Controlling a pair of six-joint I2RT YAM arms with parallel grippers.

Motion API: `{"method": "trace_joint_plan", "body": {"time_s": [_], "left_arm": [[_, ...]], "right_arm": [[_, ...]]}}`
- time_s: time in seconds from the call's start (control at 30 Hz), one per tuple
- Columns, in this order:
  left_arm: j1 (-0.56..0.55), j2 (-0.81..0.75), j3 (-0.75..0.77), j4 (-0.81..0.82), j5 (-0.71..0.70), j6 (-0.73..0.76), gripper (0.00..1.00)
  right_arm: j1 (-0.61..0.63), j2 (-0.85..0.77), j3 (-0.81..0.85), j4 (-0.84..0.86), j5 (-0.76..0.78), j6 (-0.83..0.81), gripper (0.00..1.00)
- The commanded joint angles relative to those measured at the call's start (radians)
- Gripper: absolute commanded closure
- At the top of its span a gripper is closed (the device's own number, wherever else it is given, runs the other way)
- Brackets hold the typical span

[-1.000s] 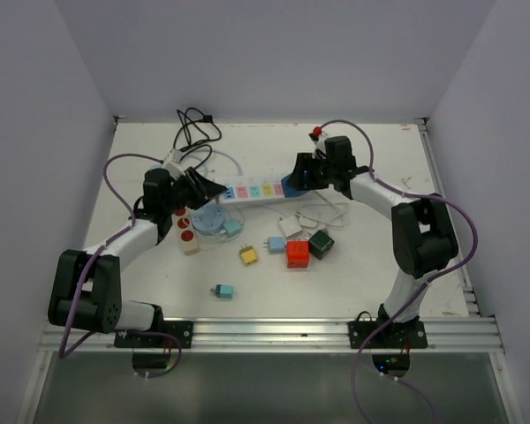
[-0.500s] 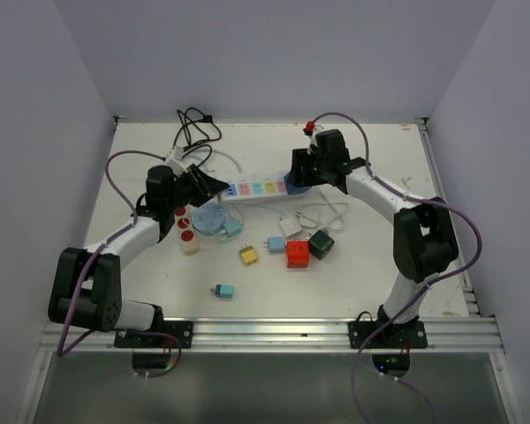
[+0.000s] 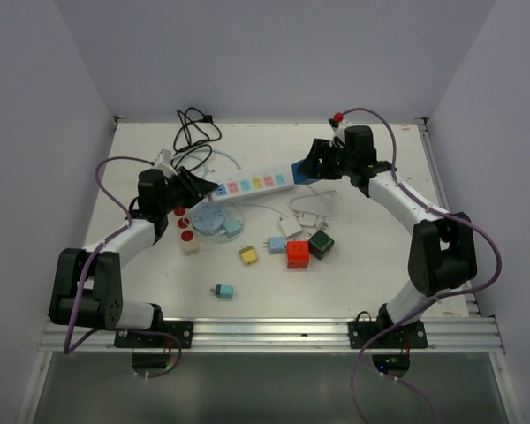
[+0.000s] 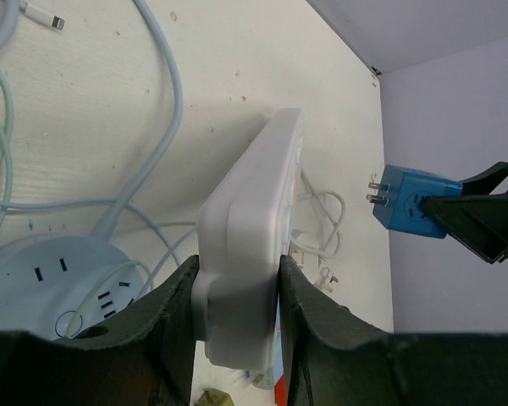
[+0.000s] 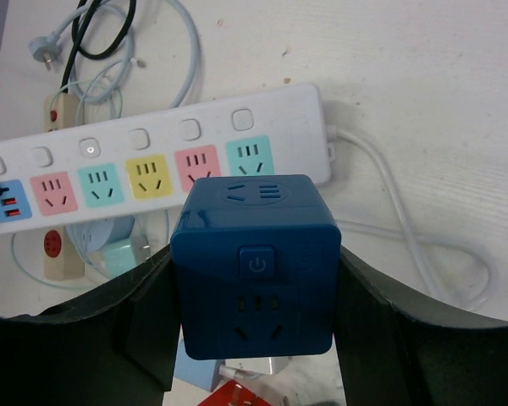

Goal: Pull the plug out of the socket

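A white power strip [image 3: 252, 185] with coloured sockets is held up over the table, tilted. My left gripper [image 3: 194, 181] is shut on its left end [image 4: 241, 279]. My right gripper [image 3: 316, 164] is shut on a blue cube plug [image 5: 254, 262] and holds it in the air just off the strip's right end. In the left wrist view the blue cube [image 4: 406, 207] hangs clear of the strip with its metal pins bare. In the right wrist view the strip [image 5: 169, 165] lies below the cube and all its coloured sockets show empty.
Loose adapters lie near the middle: red cube [image 3: 297, 253], dark green cube [image 3: 321, 243], yellow plug [image 3: 248, 255], teal plug [image 3: 223, 291]. A round blue socket disc [image 3: 214, 219], a red-buttoned strip [image 3: 186, 231], black cable [image 3: 194, 128] and white cables [image 3: 314, 208] lie around.
The blue cube has come off the strip's right end and moved right and back with my right gripper. The strip's left end has shifted left with my left gripper.
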Motion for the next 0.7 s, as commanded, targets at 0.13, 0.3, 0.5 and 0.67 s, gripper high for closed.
{"method": "trace_joint_plan", "body": {"time_s": [0.13, 0.3, 0.5, 0.67], "left_arm": [[0.006, 0.065, 0.025, 0.007, -0.079, 0.017, 1.00], [-0.054, 0.183, 0.163, 0.019, -0.103, 0.003, 1.00], [-0.122, 0.362, 0.347, -0.002, -0.115, -0.004, 0.95], [-0.162, 0.485, 0.490, -0.083, -0.126, 0.035, 0.40]], "right_arm": [[-0.002, -0.118, 0.016, -0.022, 0.036, -0.015, 0.98], [-0.046, -0.209, -0.084, -0.035, 0.079, 0.029, 0.95], [-0.147, -0.332, -0.234, -0.010, 0.056, 0.103, 0.94], [-0.198, -0.353, -0.310, 0.004, 0.025, 0.126, 0.94]]}}
